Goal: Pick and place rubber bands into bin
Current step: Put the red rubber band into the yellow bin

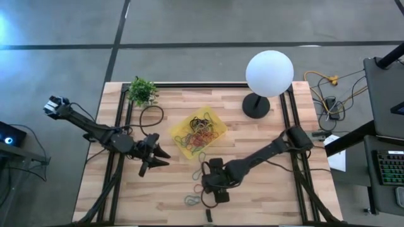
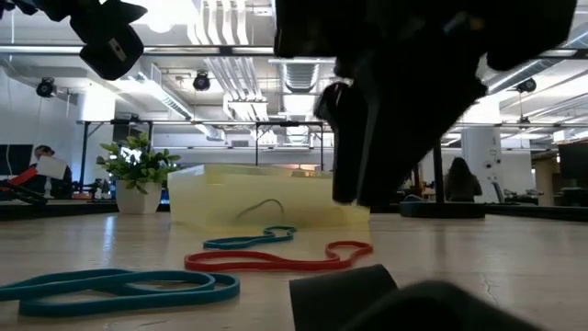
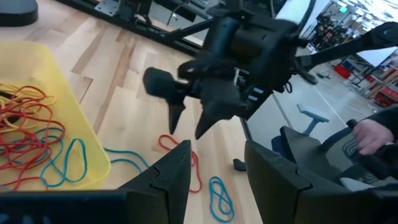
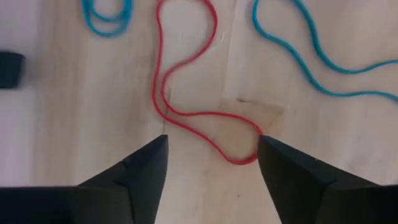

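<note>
The yellow bin (image 1: 178, 129) sits mid-table with a heap of rubber bands (image 1: 202, 128) in it, also seen in the left wrist view (image 3: 31, 137). On the wood nearer the front lie a red band (image 4: 186, 106), a blue band (image 4: 311, 56) and a teal band (image 1: 192, 200). My right gripper (image 4: 211, 140) points down over the red band, open, one finger on each side of the band's near loop (image 4: 239, 158); whether they touch it I cannot tell. My left gripper (image 3: 217, 152) hovers open left of the bin, with nothing between its fingers.
A white globe lamp (image 1: 269, 72) on a black round base (image 1: 255, 106) stands at the back right. At the back left stands a small plant (image 1: 142, 90), with a loop of my left arm's black cable near it. A small dark oblong piece (image 1: 208, 215) lies near the front edge.
</note>
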